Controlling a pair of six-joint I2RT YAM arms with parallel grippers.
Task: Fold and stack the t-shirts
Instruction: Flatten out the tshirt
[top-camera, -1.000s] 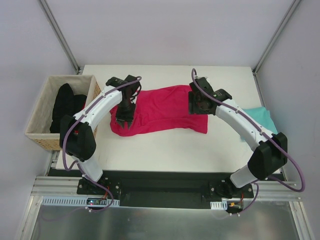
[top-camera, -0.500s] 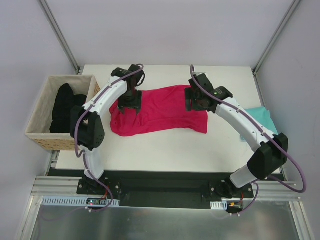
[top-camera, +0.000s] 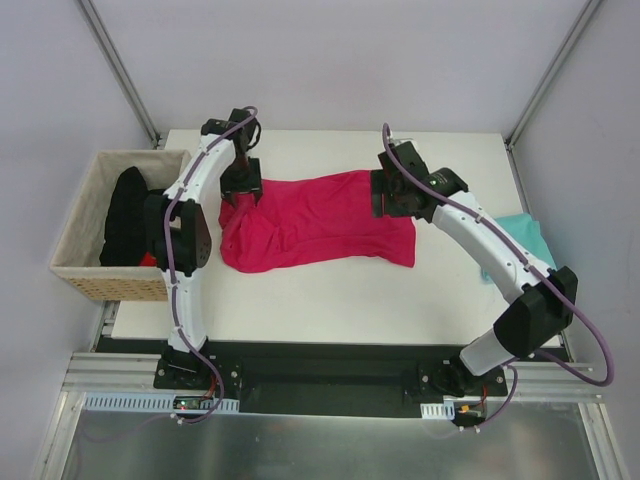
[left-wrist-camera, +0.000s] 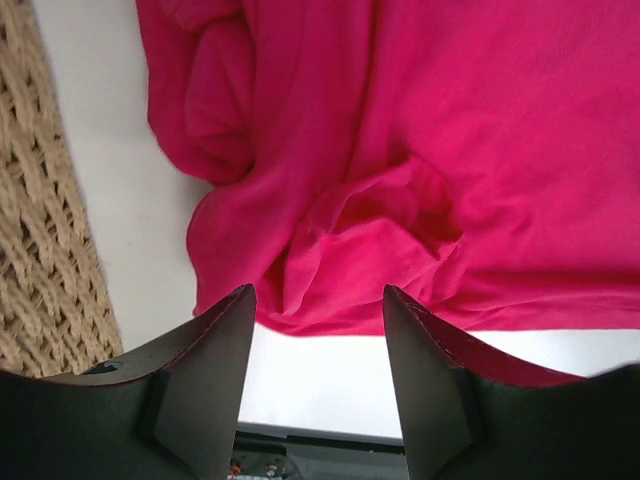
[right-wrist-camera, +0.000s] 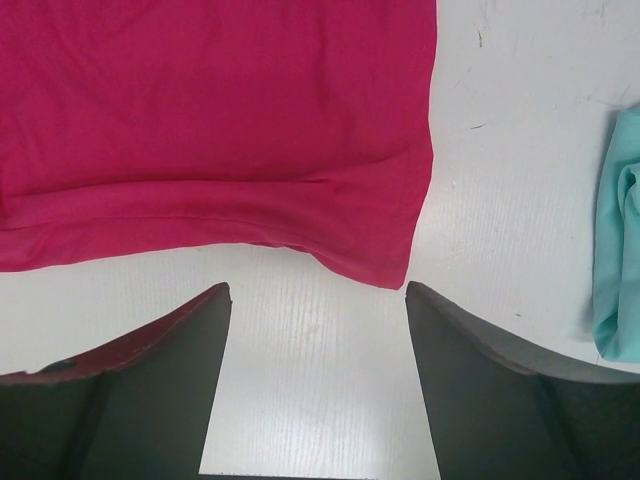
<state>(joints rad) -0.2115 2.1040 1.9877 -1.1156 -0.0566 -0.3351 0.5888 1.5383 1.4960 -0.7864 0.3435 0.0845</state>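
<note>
Wicker basket (top-camera: 95, 272) with black clothes (top-camera: 125, 215) at the far left, untouched. Left gripper (top-camera: 240, 193) has swung from the shirt's near-left part to its far-left corner, with the jaws now spread and nothing between them. Crimson t-shirt (top-camera: 320, 220) lies across the middle of the table (top-camera: 330, 300). Its long axis runs left-right, with the bunched, sleeve-like end on the left and the square end on the right. No label is visible, so I can't confirm the collar end. Right gripper (top-camera: 386, 198) has shifted slightly farther back over the right end, jaws wide and empty. Judgement: both arms have let go and are repositioning, and the fold is not finished. Teal t-shirt (top-camera: 522, 232) sits at the right table edge, apart from the crimson one and not yet stacked.
</note>
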